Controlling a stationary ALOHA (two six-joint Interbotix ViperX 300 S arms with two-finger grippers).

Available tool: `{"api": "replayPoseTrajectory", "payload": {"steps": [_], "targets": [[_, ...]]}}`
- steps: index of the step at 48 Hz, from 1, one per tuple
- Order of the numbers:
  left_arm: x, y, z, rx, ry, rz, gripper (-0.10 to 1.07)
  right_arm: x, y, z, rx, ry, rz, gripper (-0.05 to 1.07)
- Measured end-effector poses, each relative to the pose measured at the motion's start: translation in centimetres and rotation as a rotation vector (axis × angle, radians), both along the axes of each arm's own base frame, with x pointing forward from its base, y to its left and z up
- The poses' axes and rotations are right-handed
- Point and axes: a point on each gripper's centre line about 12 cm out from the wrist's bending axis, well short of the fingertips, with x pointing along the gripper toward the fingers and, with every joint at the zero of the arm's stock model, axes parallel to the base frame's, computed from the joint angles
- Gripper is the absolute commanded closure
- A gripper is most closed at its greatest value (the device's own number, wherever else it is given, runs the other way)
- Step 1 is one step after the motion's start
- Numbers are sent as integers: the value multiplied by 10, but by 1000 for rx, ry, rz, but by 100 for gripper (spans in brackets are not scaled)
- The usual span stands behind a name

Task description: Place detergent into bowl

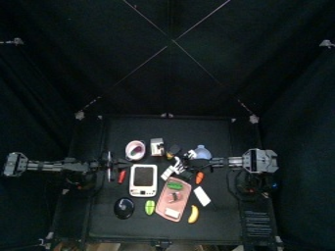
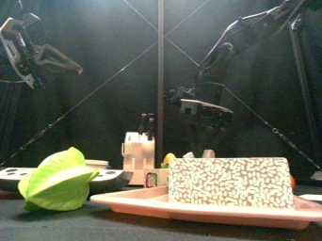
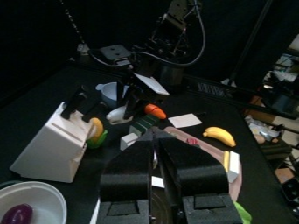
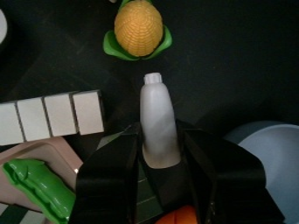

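Pale blue-white plastic, smooth and tapered: detergent [image 4: 158, 118] clamped between the right hand's [image 4: 160, 175] jaws, long axis running straight out along them, narrow cap pointing away from the wrist. Lifted off the surface [image 1: 118, 132] over the clutter, with the rounded pale bowl [image 4: 271, 153] just beside. Right arm angled down, wrist bent. Left hand [image 3: 158, 166] hanging back, jaws nearly together, nothing in them.

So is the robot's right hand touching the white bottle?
Touching. The right wrist view shows the detergent bottle sitting between the right gripper's black fingers, its lower end pressed between them, neck sticking out.
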Motion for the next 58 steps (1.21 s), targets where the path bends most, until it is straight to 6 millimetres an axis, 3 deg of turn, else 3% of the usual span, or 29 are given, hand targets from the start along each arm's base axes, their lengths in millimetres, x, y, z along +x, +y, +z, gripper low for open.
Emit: {"api": "replayPoseTrajectory", "payload": {"steps": [10,17,23,37,46,58], "targets": [[0,0,0,0,0,0,51,-10,2,27,-17,-20,-14,49],[0,0,0,2,0,0,51,-33,7,49,-42,-4,-25,49],[0,0,0,0,0,0,51,-55,10,54,-42,9,-49,49],[-2,1,-4,-19,9,7,51,-98,8,39,-31,27,-97,48],[-2,-1,-3,11,4,-5,51,-107,0,24,-34,18,-95,48],[-5,-10,8,190,-82,-75,51,-115,-15,14,-45,1,-119,43]]}}
